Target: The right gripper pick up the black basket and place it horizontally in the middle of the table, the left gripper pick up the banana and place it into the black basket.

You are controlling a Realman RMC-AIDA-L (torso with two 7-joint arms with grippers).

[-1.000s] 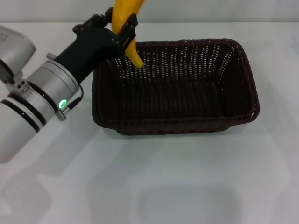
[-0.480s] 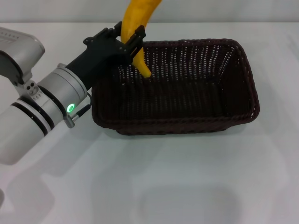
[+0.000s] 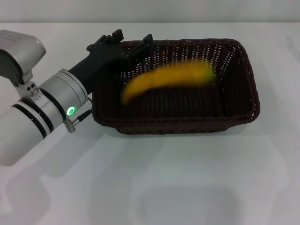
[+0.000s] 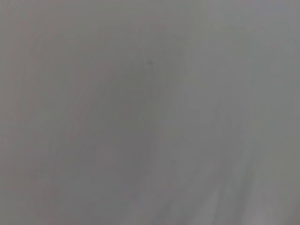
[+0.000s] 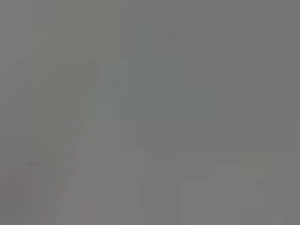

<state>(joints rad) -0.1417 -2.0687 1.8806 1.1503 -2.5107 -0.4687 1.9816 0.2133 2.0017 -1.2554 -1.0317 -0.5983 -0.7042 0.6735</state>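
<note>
The left gripper [image 3: 132, 41] hovers over the black basket's [image 3: 243, 65] left rim, fingers spread and holding nothing, placed so a release lands inside. The banana [image 3: 166, 77] shows blurred, lengthwise within the basket's walls, free of the fingers. The basket lies crosswise mid-table [image 3: 187, 178]. Nothing else obstructs. The right gripper is out of sight.
</note>
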